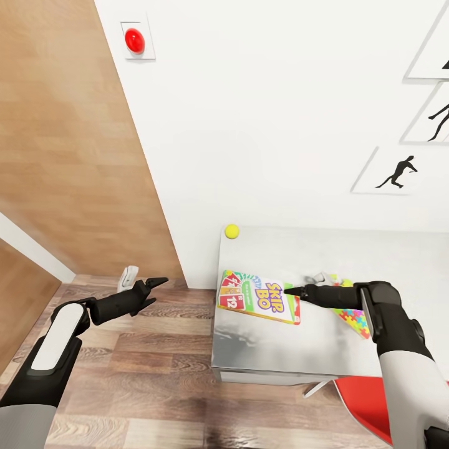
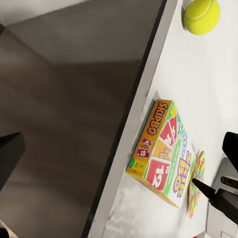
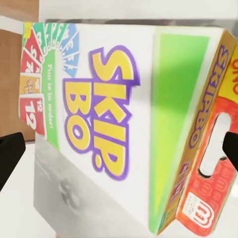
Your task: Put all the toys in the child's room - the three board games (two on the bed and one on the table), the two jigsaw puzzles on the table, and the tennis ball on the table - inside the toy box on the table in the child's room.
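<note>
The right gripper (image 1: 293, 290) hung just over the near-right end of the board game (image 1: 259, 297), a flat Skip-Bo box lying face up on the table (image 1: 374, 255) close to its left edge. The right wrist camera showed the two dark finger tips at the far sides of the picture with the box's printed top spread between them, so the jaws were open and not yet touching it. A jigsaw puzzle (image 1: 349, 318) lay just behind those jaws, partly hidden under the right arm, and the tennis ball (image 1: 232, 231) sat well beyond them, near the table's back-left corner by the wall. The left gripper (image 1: 149, 288) hovered off the table over the wood floor, well apart from every toy; its fingers seemed parted, though the pictures did not make that sure. The box was probably light and stiff — thin card with a glossy print that could slide between hard jaws. Its broad face looked too wide to span, so the better hold would likely be across its thin depth at the short end with the hang-tab slot, one jaw above and one below, once that end was tipped or slid past the table edge. Squeezing hard could dent the card — a firm, modest pinch should do.
</note>
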{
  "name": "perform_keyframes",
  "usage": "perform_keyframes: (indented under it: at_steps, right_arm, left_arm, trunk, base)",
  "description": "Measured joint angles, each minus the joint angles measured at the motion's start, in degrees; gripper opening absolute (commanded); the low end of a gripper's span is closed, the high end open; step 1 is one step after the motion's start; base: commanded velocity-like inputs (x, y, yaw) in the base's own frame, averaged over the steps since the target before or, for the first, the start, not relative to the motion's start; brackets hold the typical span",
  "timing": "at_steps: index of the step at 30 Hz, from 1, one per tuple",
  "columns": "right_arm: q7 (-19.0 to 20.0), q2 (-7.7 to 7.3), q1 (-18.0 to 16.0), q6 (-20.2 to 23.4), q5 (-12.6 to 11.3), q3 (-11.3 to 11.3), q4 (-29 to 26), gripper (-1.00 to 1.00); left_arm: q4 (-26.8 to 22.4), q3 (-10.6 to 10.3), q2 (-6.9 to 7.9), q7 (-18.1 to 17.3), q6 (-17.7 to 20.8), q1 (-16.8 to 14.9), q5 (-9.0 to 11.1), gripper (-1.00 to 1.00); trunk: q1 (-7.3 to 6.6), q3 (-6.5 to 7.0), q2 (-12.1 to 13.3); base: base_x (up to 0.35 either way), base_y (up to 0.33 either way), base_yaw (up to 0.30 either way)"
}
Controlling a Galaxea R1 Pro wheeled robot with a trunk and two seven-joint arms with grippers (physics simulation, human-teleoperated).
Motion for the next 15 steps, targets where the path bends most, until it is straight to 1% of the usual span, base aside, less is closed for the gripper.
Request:
perform_keyframes:
  at_steps: [11, 15]
  right_arm:
    - [-0.2, 0.32, -0.1, 0.0, 0.1, 0.1, 0.7, 1.00]
    - [-0.5, 0.35, -0.3, 0.0, 0.1, 0.1, 1.6, 1.00]
  left_arm:
    - [0.0, 0.0, 0.00, 0.0, 0.0, 0.0, 0.0, 1.00]
    - [0.0, 0.0, 0.00, 0.0, 0.0, 0.0, 0.0, 1.00]
  trunk:
    - [0.00, 0.00, 0.0]
    - [0.00, 0.00, 0.0]
  base:
    - [0.000, 0.000, 0.003]
    - [0.000, 0.000, 0.069]
